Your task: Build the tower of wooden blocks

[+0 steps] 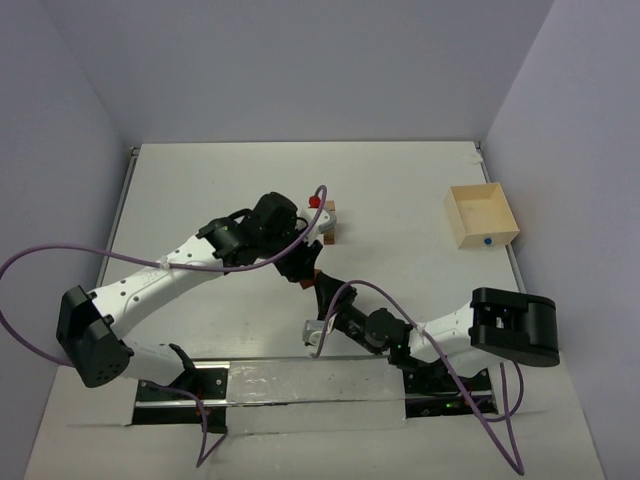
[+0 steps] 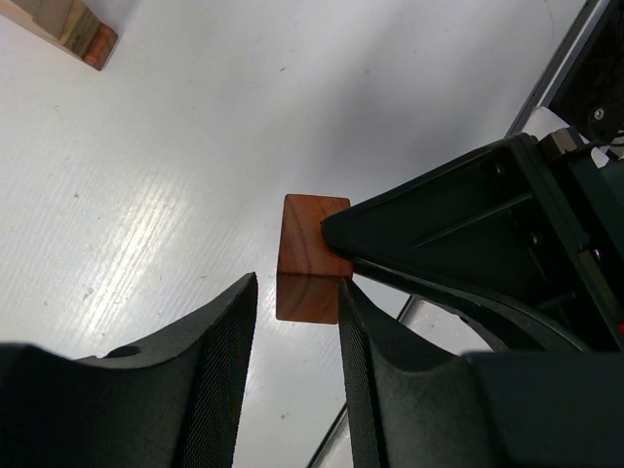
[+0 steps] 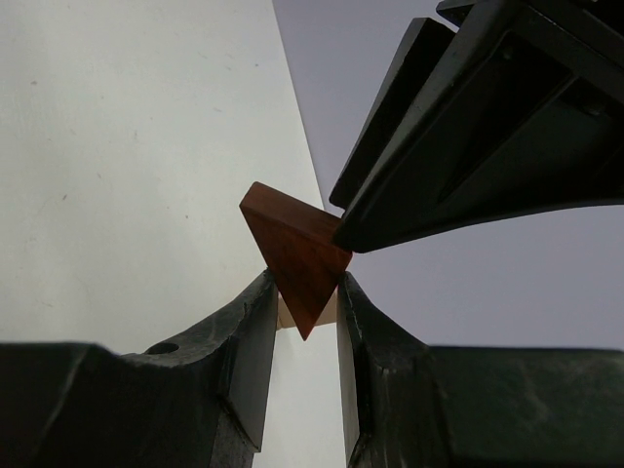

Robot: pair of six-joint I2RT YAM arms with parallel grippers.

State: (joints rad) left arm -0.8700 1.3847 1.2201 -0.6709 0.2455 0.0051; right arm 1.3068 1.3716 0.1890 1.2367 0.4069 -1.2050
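Top view, tower (image 1: 329, 222) standing midway between the table's (image 1: 200, 180) side edges, left gripper (image 1: 303, 268) and right gripper (image 1: 318, 285) meeting beside it, left wrist, left jaws sitting open around reddish-brown wedge (image 2: 310, 258), right wrist, right jaws pinching that wedge's tip.

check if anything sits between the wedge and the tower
Nothing visible does. The left wrist view shows only bare table between the wedge, gripped by the right gripper, and the tower. The left gripper sits open around the wedge.
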